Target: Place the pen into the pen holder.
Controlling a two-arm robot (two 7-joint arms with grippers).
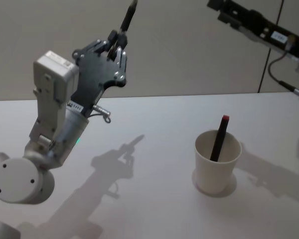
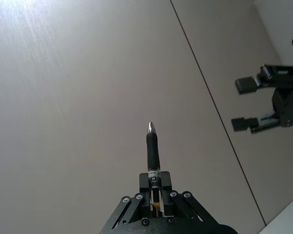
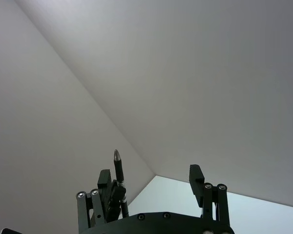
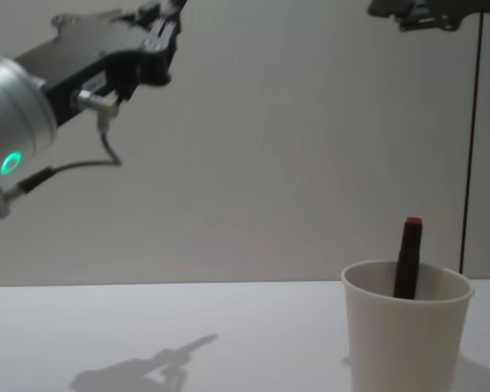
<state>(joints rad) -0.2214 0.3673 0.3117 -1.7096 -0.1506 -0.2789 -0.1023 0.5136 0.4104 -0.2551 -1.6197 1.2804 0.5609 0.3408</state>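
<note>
Progress looks roughly halfway: the left gripper (image 1: 117,41) is clamped on a pen (image 1: 128,16) and holds it tip-up high above the table (image 1: 154,149), well to the left of the pen holder (image 1: 214,172). The pen holder stands upright on the table with a red-topped pen (image 1: 220,139) leaning inside it. By my reading, the grasp and lift are done, while carrying the pen over the rim, turning it downward and letting go remain; the right gripper (image 2: 245,105) hangs raised on the right, fingers spread and empty.
</note>
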